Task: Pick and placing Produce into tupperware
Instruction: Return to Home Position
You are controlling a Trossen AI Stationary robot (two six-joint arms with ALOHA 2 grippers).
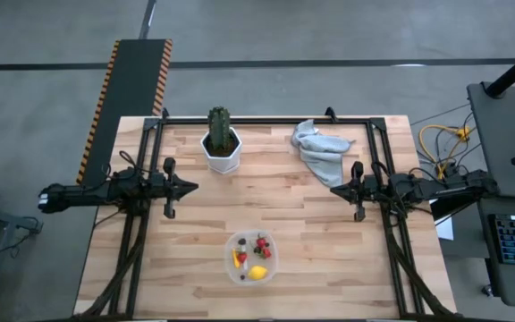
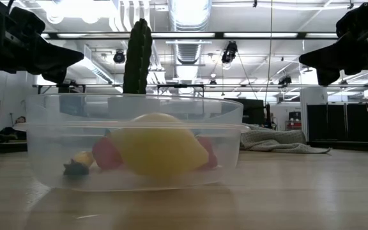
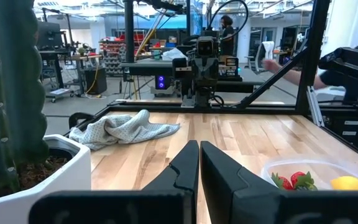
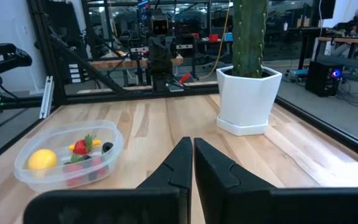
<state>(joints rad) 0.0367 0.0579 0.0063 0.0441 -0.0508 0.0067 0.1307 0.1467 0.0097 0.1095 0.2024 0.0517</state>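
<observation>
The left gripper (image 1: 189,187) hung near the table's (image 1: 311,241) left edge, fingers pressed together, pointing inward. The right gripper (image 1: 336,189) mirrored it near the right edge, likewise closed.

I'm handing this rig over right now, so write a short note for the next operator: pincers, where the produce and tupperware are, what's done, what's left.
Left pincer: shut, empty, raised over the left part of the table.
Right pincer: shut, empty, raised over the right part.
Tupperware: front centre, holding the lemon, red strawberries and small dark pieces.
Done: all produce in view is inside it.
Left: no loose piece shows, so probably nothing more to pick.
</observation>
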